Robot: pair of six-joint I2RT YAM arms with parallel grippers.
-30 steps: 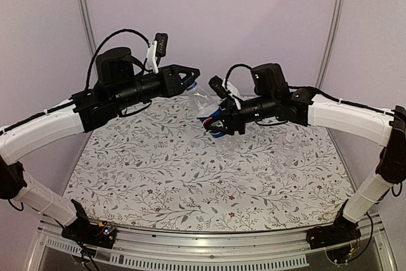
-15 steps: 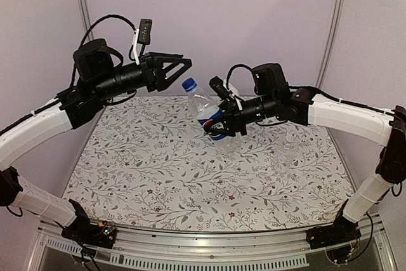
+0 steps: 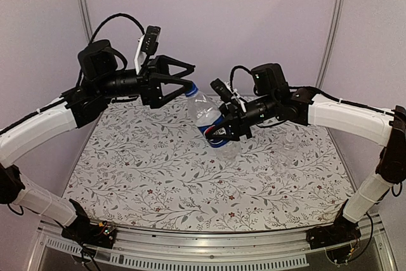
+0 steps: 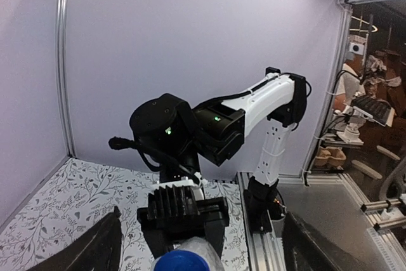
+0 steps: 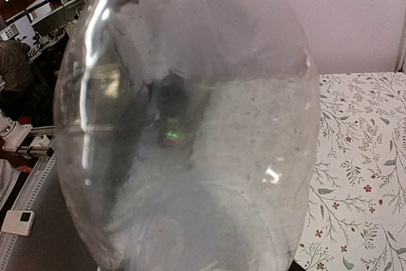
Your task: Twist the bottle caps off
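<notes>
Top external, blue cap point(image 3: 191, 91) within spread left hand point(image 3: 190, 75)

**Pepsi bottle** point(image 3: 204, 111): clear plastic with a blue label band low on the body. It is held aloft at centre frame in the top view, tilted, neck toward the upper left. In the right wrist view its clear body point(image 5: 184, 125) fills the frame.

**Blue cap** point(image 3: 191, 88): seated on the neck. It shows at bottom centre of the left wrist view point(image 4: 181, 261).

**Plain bottle** point(image 3: 287, 147): clear and unlabelled, on the table point(image 3: 158, 176) right of centre, well apart from the first. It is faint, so its pose and cap are not discernible.
</notes>
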